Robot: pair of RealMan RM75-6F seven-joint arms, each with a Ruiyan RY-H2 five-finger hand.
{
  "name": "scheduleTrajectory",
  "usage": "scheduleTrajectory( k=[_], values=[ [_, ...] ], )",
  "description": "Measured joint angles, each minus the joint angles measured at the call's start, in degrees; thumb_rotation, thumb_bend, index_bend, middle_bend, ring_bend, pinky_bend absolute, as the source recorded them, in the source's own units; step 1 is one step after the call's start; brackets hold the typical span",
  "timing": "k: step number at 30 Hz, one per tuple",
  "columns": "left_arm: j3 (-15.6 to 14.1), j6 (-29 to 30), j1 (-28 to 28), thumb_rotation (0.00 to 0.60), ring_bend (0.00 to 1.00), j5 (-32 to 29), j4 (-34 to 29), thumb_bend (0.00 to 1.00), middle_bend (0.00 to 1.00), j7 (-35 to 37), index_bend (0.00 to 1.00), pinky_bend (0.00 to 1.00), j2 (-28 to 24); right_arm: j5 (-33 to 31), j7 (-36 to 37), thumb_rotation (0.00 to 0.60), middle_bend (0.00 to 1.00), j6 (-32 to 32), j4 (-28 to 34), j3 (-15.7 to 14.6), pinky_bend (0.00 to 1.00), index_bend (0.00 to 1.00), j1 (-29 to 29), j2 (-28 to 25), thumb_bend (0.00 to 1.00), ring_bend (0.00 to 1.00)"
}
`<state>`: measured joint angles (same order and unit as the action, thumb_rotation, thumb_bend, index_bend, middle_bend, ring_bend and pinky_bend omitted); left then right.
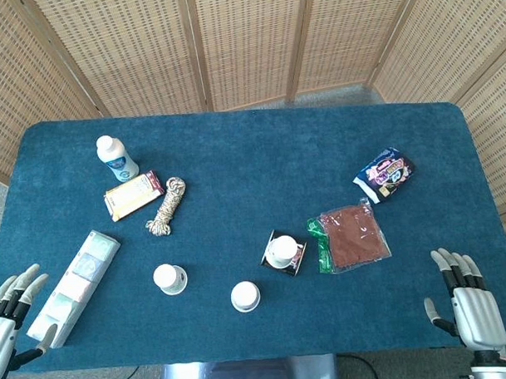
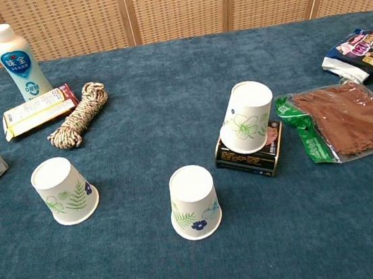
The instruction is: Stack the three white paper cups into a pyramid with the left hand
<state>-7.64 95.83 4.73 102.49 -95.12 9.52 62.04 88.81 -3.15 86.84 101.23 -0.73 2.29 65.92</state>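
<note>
Three white paper cups with leaf and flower prints stand upside down on the blue table. One cup (image 1: 170,279) (image 2: 64,190) is at the left, one cup (image 1: 245,296) (image 2: 194,201) is in the middle near the front, and the third cup (image 1: 282,252) (image 2: 246,117) sits level on a small black box (image 1: 285,255) (image 2: 251,156). My left hand (image 1: 12,310) is raised at the table's front left corner, fingers apart, holding nothing. At the front right corner my right hand (image 1: 469,302) is likewise empty with fingers spread. Neither hand shows in the chest view.
A white bottle (image 1: 116,158) (image 2: 20,63), a snack bar (image 1: 133,194) (image 2: 37,111) and a coiled rope (image 1: 167,206) (image 2: 78,115) lie at the back left. A long pastel box (image 1: 73,287) lies near my left hand. A brown packet (image 1: 349,238) (image 2: 344,122) and a dark snack bag (image 1: 385,175) (image 2: 359,48) lie at the right.
</note>
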Motion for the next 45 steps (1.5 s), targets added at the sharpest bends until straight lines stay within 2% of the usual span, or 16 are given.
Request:
scheduleTrajectory(
  k=[19, 34, 45],
  values=[
    [0.2, -3.1, -2.5, 0.6, 0.0, 0.5, -2.9, 0.43, 0.0, -2.1, 0.0, 0.0, -2.2, -0.1, 1.1, 0.6, 0.0, 0.7, -0.1, -0.1, 0.0, 0.0, 0.5, -0.2, 0.45, 0.0],
    [0.5, -10.1, -6.4, 0.6, 0.0, -0.6, -5.9, 0.43, 0.0, -4.0, 0.0, 0.0, -3.0, -0.6, 0.7, 0.6, 0.0, 0.8, 0.3, 0.0, 0.0, 0.0, 0.7, -0.3, 0.45, 0.0],
    [1.4, -19.2, -11.6, 0.6, 0.0, -1.4, -9.0, 0.42, 0.0, -10.7, 0.0, 0.0, -1.8, -0.5, 0.7, 0.6, 0.0, 0.9, 0.4, -0.1, 0.0, 0.0, 0.8, -0.4, 0.45, 0.0]
  ],
)
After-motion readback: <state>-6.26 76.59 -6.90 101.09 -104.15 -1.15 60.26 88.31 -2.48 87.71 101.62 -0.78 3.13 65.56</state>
